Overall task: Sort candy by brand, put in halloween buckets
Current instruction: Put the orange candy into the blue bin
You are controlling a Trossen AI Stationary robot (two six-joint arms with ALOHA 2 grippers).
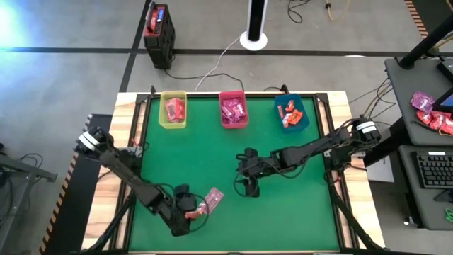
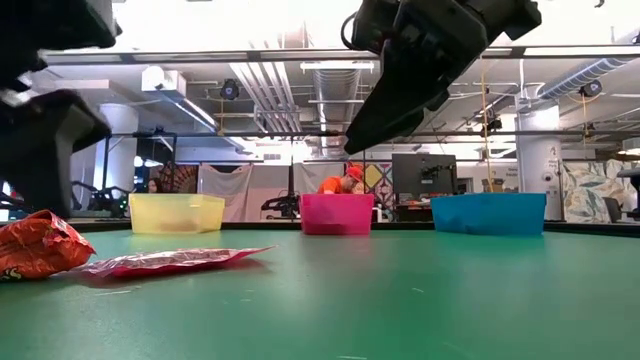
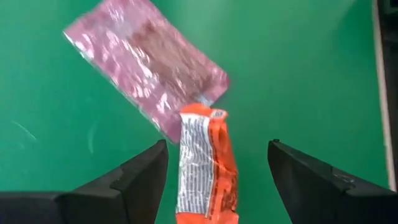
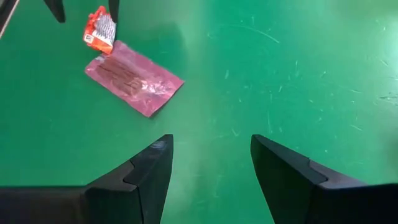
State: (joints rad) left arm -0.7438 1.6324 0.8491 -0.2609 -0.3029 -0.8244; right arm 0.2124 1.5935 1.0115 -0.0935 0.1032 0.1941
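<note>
An orange-red candy packet (image 3: 205, 171) lies flat on the green mat, one end against a corner of a pale translucent pink packet (image 3: 146, 68). My left gripper (image 3: 217, 144) is open at the near-left part of the table (image 1: 187, 209), one finger on either side of the orange packet and apart from it. My right gripper (image 4: 211, 140) is open above bare mat near the table's middle (image 1: 249, 185). The yellow-green bin (image 1: 173, 110), pink-red bin (image 1: 233, 110) and blue-teal bin (image 1: 291, 113) stand in a row at the far edge, each holding candy.
Beyond the far edge, a black-and-red box (image 1: 159, 28) sits on the floor with cables near it. More candy (image 1: 432, 113) lies on a side desk to the right of the table. The table's wooden rim (image 1: 127, 134) frames the mat.
</note>
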